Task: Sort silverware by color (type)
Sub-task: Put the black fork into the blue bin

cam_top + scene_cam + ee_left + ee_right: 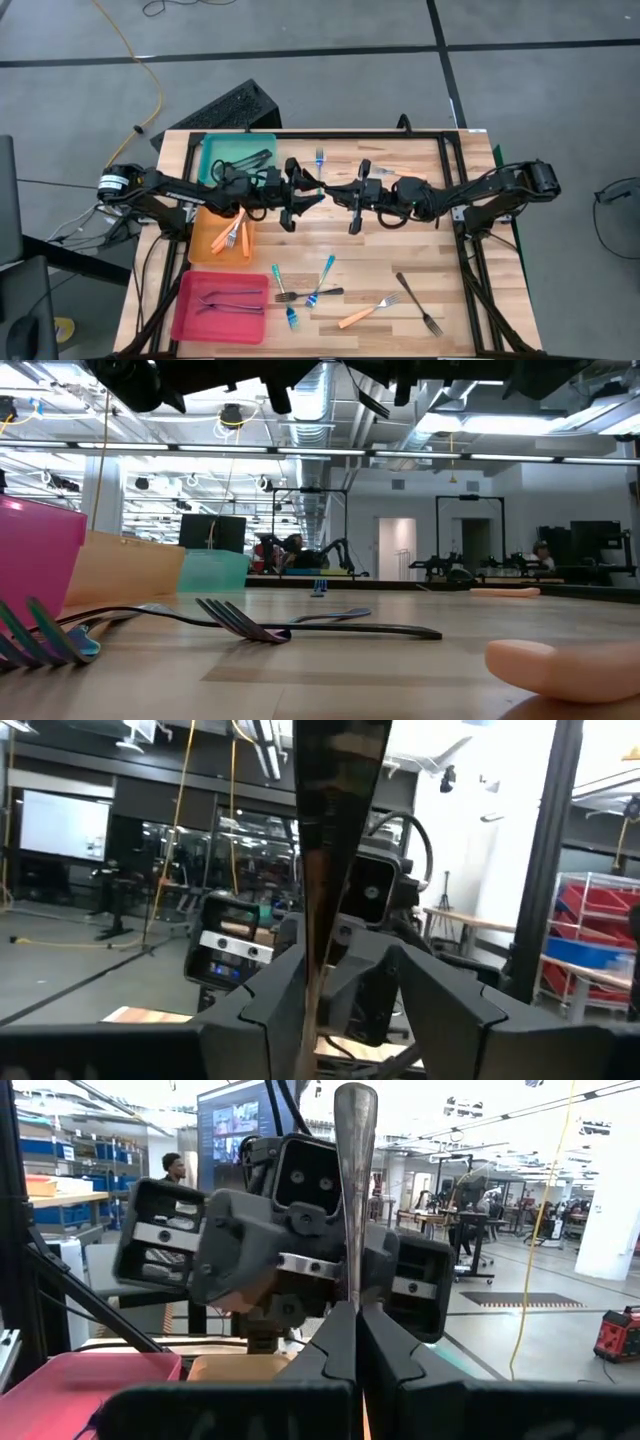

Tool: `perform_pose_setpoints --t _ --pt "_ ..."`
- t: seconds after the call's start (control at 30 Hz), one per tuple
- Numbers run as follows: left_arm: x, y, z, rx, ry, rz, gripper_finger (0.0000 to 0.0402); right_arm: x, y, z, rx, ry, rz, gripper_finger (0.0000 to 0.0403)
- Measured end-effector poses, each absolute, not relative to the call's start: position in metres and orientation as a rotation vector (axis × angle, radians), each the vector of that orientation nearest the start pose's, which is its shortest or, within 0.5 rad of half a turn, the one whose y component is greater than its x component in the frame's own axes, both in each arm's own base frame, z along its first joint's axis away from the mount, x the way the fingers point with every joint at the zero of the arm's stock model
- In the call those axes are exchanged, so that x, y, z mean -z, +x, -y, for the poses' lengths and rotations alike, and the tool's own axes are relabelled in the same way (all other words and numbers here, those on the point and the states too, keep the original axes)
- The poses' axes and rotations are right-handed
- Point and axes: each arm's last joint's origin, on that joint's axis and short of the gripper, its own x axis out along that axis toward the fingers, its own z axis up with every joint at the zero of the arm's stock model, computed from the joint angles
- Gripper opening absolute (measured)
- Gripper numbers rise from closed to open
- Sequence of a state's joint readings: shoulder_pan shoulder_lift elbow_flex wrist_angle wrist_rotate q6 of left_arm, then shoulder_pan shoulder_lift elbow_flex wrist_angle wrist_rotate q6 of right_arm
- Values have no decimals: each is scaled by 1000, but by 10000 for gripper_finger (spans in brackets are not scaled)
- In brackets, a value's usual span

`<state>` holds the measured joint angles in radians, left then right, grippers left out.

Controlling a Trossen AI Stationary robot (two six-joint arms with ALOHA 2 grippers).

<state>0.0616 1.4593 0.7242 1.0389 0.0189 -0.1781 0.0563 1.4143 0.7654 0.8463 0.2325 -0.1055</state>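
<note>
Both arms meet above the middle of the table, wrists facing each other. My left gripper is part open around a dark fork. My right gripper is shut on a grey-black fork. Whether both are at one and the same fork cannot be told. Loose forks lie flat on the near half: blue-handled ones, dark ones and an orange-handled one. Another blue fork lies near the far edge. My left gripper has the dark fork between its two part-open fingers. A dark strip rises from the fingertips out of the wrist picture. Which part of the fork that is, I cannot tell. It is lifted clear of the table. My right gripper pinches the grey-black fork's handle between its two shut fingers, which lie across it. The handle's rounded free end stands out past the fingers, in front of the left gripper. The fork is lifted clear of the table.
Three flat trays stand along the table's left side: teal at the far corner, orange holding orange forks, pink holding dark forks. A black frame borders the table. People show far off in the room.
</note>
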Motion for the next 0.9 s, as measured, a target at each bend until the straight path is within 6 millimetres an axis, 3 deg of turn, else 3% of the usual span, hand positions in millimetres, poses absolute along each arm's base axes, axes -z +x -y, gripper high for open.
perform_pose_setpoints --t 0.33,0.67,0.9 --pt "-275 304 -19 -42 -151 306 131 -283 304 -10 186 -76 186 21" --pt "-275 304 -21 -30 -125 304 14 -283 304 -11 180 -75 186 21" --pt "-275 304 -24 -40 -147 304 4 -283 304 -11 178 -69 183 29"
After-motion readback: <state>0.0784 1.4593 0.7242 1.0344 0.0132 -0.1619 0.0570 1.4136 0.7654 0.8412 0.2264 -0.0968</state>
